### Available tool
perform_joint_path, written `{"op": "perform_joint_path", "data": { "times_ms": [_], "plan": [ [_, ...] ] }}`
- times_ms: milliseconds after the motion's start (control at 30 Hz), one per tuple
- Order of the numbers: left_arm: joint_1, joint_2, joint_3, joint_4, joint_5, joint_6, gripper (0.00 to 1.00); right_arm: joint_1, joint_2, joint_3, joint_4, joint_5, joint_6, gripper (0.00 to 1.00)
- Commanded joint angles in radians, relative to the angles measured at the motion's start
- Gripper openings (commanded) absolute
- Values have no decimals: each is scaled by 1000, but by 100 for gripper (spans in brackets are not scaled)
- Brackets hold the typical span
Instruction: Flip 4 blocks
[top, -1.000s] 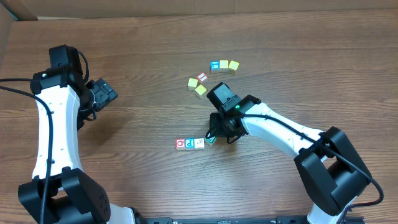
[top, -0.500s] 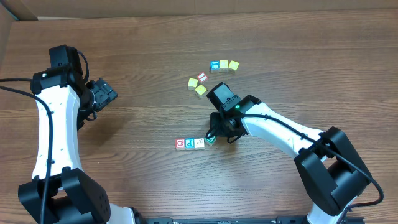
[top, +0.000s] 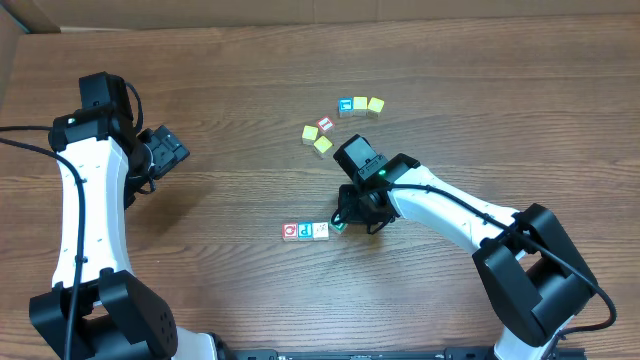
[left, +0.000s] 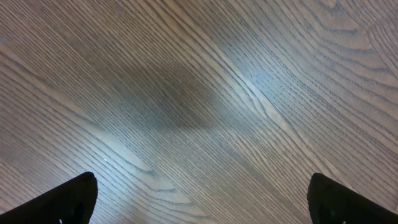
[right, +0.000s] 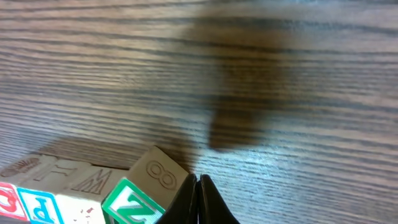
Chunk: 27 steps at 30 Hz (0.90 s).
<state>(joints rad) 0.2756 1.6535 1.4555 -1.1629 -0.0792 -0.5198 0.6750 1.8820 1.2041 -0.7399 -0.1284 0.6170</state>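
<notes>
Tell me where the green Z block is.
Overhead, the green Z block sits at the row's right end, next to the pale block, beside the right tool.

Four blocks in a touching row: red Q (top: 290, 231); blue P (top: 306, 231); pale block (top: 321, 230); green Z (right: 134, 202) at the end, lying flat but turned askew.

From my seat, the table (top: 250, 70) is brown wood with heavy grain and a soft sheen where the light hits. The blocks (right: 134, 199) look like pale bare wood with glossy painted letters. The arms (top: 440, 210) have smooth white plastic shells, and the right gripper (right: 198, 190) is matt black.
</notes>
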Motion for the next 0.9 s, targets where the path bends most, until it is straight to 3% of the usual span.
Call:
{"op": "perform_joint_path", "data": {
  "times_ms": [0,333,867],
  "plan": [
    [-1,2,6,0,2,15,100,5,-6,-6,1,-26,5,4],
    [-1,2,6,0,2,15,100,5,-6,-6,33,74,5,4],
    [-1,2,6,0,2,15,100,6,-6,-6,-25,-55,5,4]
  ]
}}
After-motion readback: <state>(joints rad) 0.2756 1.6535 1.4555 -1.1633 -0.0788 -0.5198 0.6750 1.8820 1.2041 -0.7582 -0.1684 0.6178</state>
